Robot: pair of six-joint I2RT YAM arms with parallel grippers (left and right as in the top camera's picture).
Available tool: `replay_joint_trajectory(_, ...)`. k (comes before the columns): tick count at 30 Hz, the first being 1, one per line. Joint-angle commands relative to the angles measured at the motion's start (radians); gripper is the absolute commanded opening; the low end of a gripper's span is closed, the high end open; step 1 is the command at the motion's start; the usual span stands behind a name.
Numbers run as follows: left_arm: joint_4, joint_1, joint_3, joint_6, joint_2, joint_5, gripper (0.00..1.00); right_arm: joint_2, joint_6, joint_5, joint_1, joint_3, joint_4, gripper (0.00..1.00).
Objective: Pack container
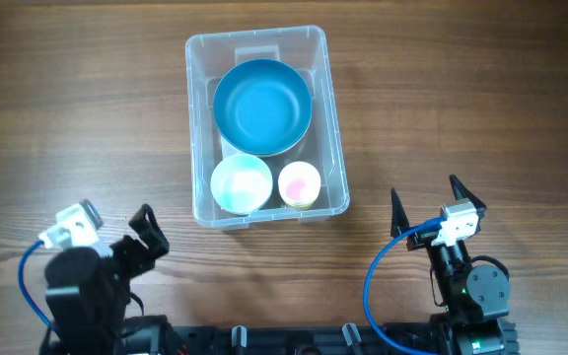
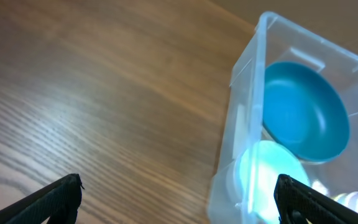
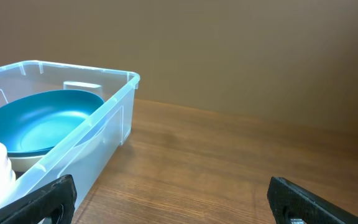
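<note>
The left gripper (image 2: 178,184) has its fingers spread wide and holds nothing; it hovers over bare wood near the table's (image 1: 77,108) near-left corner. The right gripper (image 1: 424,195) is likewise parted and empty, near the near-right corner.

The container (image 1: 198,168) stands between them and farther out, about midway between the left and right edges and toward the far edge. Its long axis runs from the near edge to the far edge. From the left gripper it lies ahead and to the right; from the right gripper, ahead and to the left. Both stand apart from it, and the left looks slightly nearer to its corner.

Inside, a blue bowl (image 1: 262,106) fills the far half. A pale bowl (image 1: 242,183) sits at the near-left corner, with a small pink cup (image 1: 300,184) just beside it at the near-right.

No loose item shows on the wood outside the container, so the packing seems largely done. Nothing stands between either gripper and the container; only its own walls would hinder a reach inside.
</note>
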Motion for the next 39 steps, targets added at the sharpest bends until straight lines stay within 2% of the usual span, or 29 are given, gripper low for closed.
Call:
replay_joint_trajectory(1, 0.012, 0.006, -0.121, 0.019, -0.116, -0.010, 1.00, -0.002, -0.008, -0.016, -0.005, 0.000, 0.002, 1.00)
replay_joint_trajectory(5, 0.108, 0.006, -0.245, 0.020, -0.207, -0.010, 1.00, -0.002, -0.009, -0.016, -0.005, -0.001, 0.002, 1.00)
replay_joint_trajectory(8, 0.269, 0.006, -0.356, 0.060, -0.261, 0.000, 1.00, -0.002, -0.008, -0.016, -0.005, -0.001, 0.002, 1.00)
replay_joint_trajectory(12, 0.501, 0.006, -0.497, 0.183, -0.317, 0.066, 1.00, -0.002, -0.008, -0.016, -0.005, -0.001, 0.002, 1.00)
replay_joint_trajectory(17, 0.676, 0.006, -0.591, 0.391, -0.349, 0.184, 1.00, -0.002, -0.008, -0.016, -0.005, -0.001, 0.002, 1.00)
replay_joint_trajectory(19, 0.718, 0.006, -0.620, 0.429, -0.349, 0.208, 1.00, -0.002, -0.008, -0.016, -0.005, 0.000, 0.002, 1.00)
replay_joint_trajectory(25, 0.755, 0.006, -0.643, 0.423, -0.349, 0.180, 1.00, -0.002, -0.008, -0.016, -0.005, 0.000, 0.002, 1.00)
replay_joint_trajectory(29, 0.875, 0.005, -0.693, 0.335, -0.349, 0.154, 1.00, -0.002, -0.008, -0.016, -0.005, -0.001, 0.002, 1.00)
replay_joint_trajectory(39, 0.865, 0.003, -0.693, 0.324, -0.349, 0.136, 1.00, -0.002, -0.008, -0.016, -0.005, -0.001, 0.002, 1.00)
